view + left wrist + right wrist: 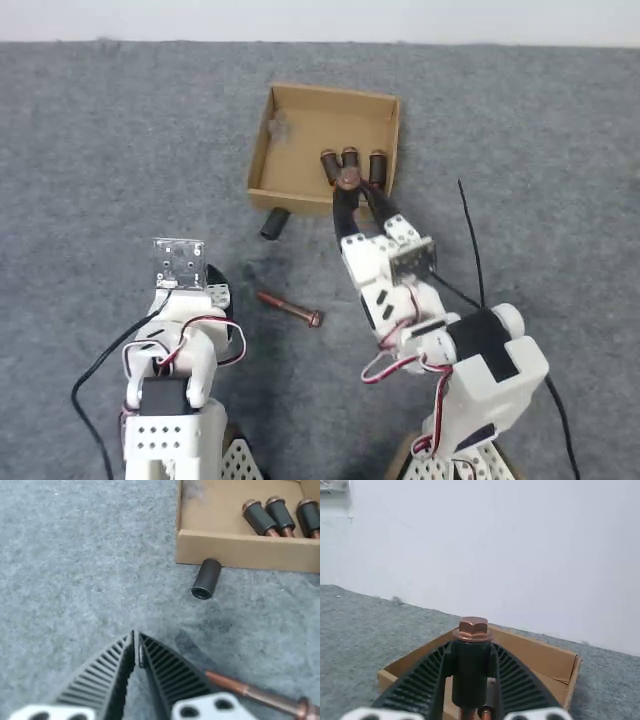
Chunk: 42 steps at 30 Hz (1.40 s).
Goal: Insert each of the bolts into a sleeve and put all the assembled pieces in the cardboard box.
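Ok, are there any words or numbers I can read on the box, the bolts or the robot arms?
None can be read. The cardboard box is plain brown; the loose bolt, the empty sleeve and the assembled piece in the right gripper bear no legible marks; the arms look blank.

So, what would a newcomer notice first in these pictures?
Probably the right end effector, above the near edge of the cardboard box and shut on a black sleeve with a copper bolt head on top. Next, three assembled pieces lying side by side inside the box. Then the loose bolt and the empty sleeve on the grey carpet, the sleeve beside the box's outer wall.
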Motion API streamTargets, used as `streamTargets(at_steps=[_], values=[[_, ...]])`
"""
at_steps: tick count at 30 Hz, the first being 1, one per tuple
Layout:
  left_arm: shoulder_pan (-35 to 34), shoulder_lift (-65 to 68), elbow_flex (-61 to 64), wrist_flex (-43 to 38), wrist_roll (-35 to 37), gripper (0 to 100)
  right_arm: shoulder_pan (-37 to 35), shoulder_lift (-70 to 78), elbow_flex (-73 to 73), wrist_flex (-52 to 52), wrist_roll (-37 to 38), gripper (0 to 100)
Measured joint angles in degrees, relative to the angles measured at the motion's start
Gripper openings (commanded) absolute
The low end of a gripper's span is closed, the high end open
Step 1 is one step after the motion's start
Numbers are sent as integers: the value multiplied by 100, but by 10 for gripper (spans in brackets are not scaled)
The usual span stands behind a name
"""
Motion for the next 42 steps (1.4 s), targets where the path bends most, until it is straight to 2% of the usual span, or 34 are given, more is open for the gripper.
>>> streamTargets(at_steps=[10,24,35,42], values=[[9,0,0,0,-18,14,18,9,-1908,2277,0,7],[0,0,0,0,-18,15,26,211,-5029,7103,0,8],[0,0,0,0,-35,13,18,1855,-7499,9565,0,9],[0,0,0,0,-35,13,18,2470,-8325,10470,-237,10]])
